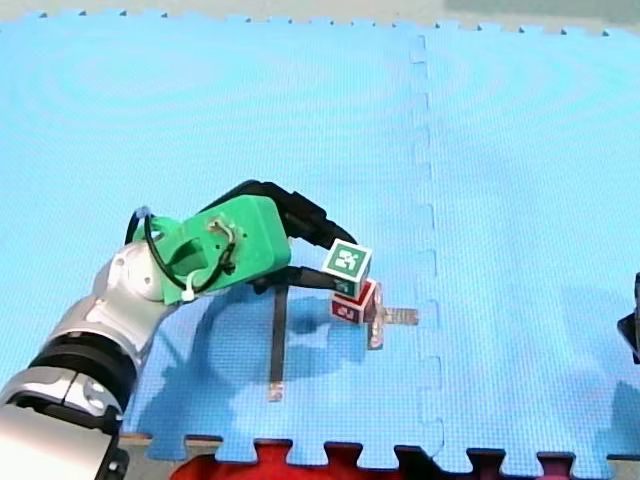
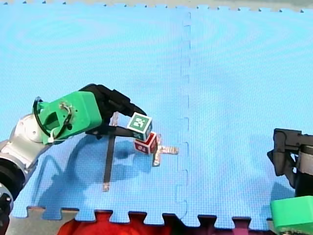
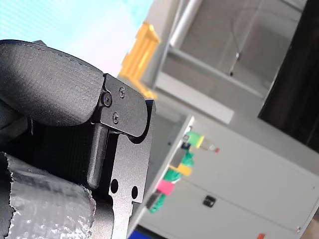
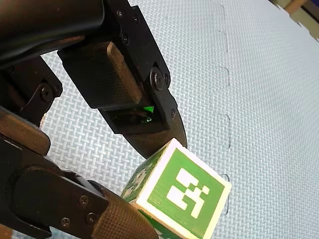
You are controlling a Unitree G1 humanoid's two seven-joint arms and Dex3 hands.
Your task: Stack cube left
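Blue foam mat [image 1: 520,150], possibly tape strips [image 1: 277,340]

Bright, even light from above, we see soft dark shadows on the blue mat [image 1: 520,200] under the left arm [image 1: 110,310] and green cube [image 1: 347,263], pale glare rings on its far side.

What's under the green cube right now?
A red cube, sitting on a tape cross. Its top face is partly covered. The left hand grips the green cube; the right hand is near the mat's right edge.
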